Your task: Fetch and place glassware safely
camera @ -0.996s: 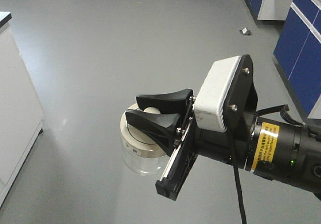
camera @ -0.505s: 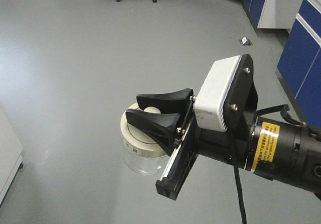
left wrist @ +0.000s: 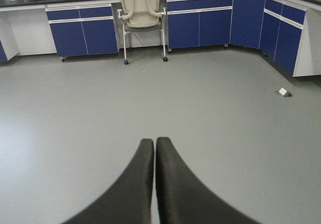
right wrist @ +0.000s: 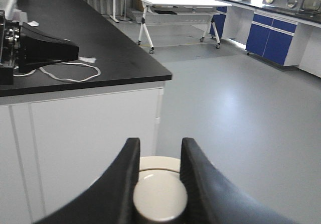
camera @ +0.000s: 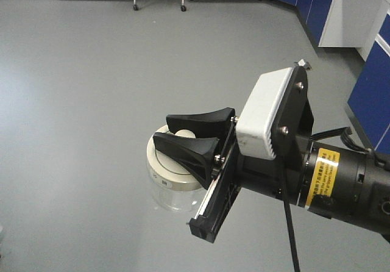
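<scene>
Pinching the round knob (right wrist: 159,196) of a cream-white lid (camera: 163,173), the right gripper (camera: 162,128) has its two black fingers (camera: 201,121) closed onto it from either side. The one small glass jar (camera: 173,197) hangs beneath them in the lower middle of the front view, above the grey floor (camera: 91,71) and touching no surface. The right wrist view looks along the same fingers and shows the knob wedged between them with the lid's rim just behind, which the front view partly hides. It alone shows a black surface (right wrist: 75,38) at upper left carrying one looped white cable (right wrist: 70,73), with the left gripper in front. The left gripper (left wrist: 154,142) appears also in the left wrist view, where its two fingers are pressed together along their length with nothing between them. That view shows one wheeled chair (left wrist: 142,10) at upper middle, in front of a row of blue cabinets (left wrist: 200,18).
</scene>
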`<state>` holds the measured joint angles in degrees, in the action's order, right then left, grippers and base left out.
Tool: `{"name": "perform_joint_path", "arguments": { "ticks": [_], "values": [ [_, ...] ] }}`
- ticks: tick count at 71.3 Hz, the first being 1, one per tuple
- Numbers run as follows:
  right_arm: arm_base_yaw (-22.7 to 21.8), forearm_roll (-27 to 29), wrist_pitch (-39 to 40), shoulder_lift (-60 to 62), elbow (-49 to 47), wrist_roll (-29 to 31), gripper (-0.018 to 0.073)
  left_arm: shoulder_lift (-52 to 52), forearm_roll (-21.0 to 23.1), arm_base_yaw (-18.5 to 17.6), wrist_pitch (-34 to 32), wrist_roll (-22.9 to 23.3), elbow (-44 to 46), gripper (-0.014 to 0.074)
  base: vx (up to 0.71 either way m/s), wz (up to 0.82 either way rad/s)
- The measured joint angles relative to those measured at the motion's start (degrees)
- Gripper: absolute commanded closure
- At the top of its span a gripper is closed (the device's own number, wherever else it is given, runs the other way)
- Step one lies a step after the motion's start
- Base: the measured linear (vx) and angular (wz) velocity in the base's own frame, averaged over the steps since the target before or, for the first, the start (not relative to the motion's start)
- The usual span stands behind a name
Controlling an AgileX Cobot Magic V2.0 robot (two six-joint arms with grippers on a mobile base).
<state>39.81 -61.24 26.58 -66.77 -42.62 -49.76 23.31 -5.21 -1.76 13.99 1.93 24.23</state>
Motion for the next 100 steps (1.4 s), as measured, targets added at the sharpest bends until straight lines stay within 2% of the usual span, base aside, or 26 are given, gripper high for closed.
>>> {"name": "perform_joint_path", "arguments": {
  "ticks": [100],
  "values": [
    [0.00,0.00,-0.43,0.00,0.00,0.00,0.0563,0.00,0.00,0.00,0.21,0.00,0.00,0.0603,0.54,0.00]
  ]
}}
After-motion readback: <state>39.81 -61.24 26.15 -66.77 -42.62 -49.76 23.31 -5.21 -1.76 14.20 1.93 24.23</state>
